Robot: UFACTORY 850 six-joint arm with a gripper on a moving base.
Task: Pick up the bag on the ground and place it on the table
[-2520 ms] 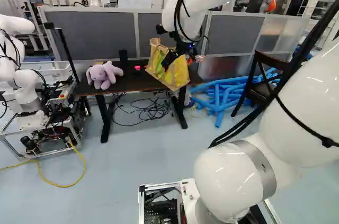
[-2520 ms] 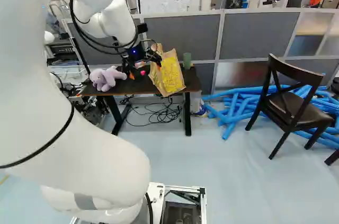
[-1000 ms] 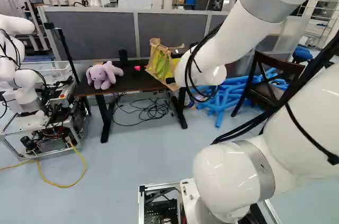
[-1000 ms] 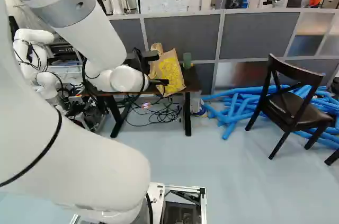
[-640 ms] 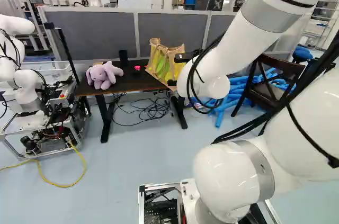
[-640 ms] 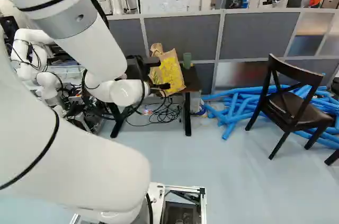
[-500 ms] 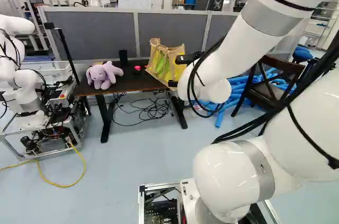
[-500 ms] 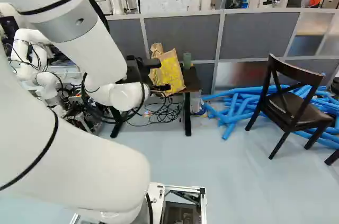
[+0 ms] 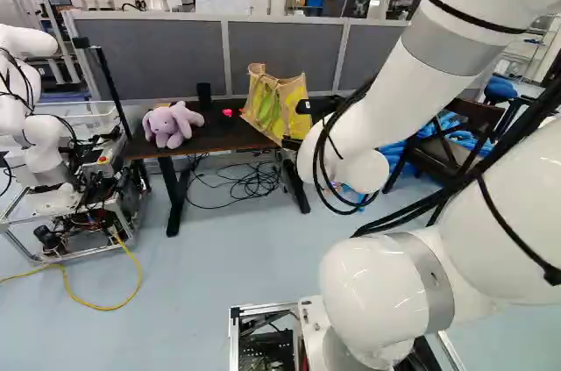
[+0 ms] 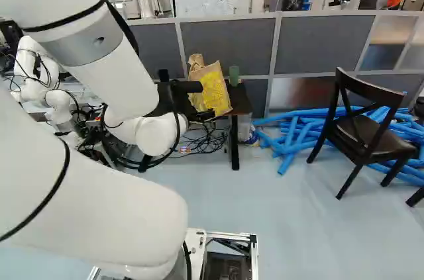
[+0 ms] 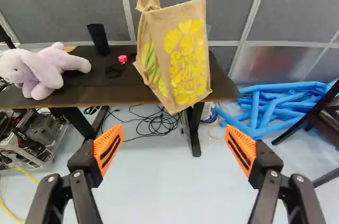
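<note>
The tan bag [image 11: 183, 60] with yellow print stands tilted on the dark table [image 11: 74, 89], one lower corner jutting past the front edge. In the left base view the bag [image 9: 276, 108] is at the table's right end. My gripper [image 10: 204, 115] is mostly hidden behind the arm in the right base view, a black part showing in front of the bag. In the wrist view the gripper [image 11: 174, 142] stands wide open, nothing between its orange pads [image 11: 108, 147]; the bag is ahead, apart from them.
A purple plush [image 11: 42, 70], a black cup [image 11: 98, 38] and a small red item [image 11: 123, 59] share the table. Cables lie beneath. Blue tubes [image 10: 291, 136] and a dark chair [image 10: 361, 131] are to its right. Another robot [image 9: 39, 134] stands at left.
My arm has drawn back from the bag, where the gripper was 2.5 seconds ago, and still shifts slightly. The bag remains at the table's right end. The base has not moved.
</note>
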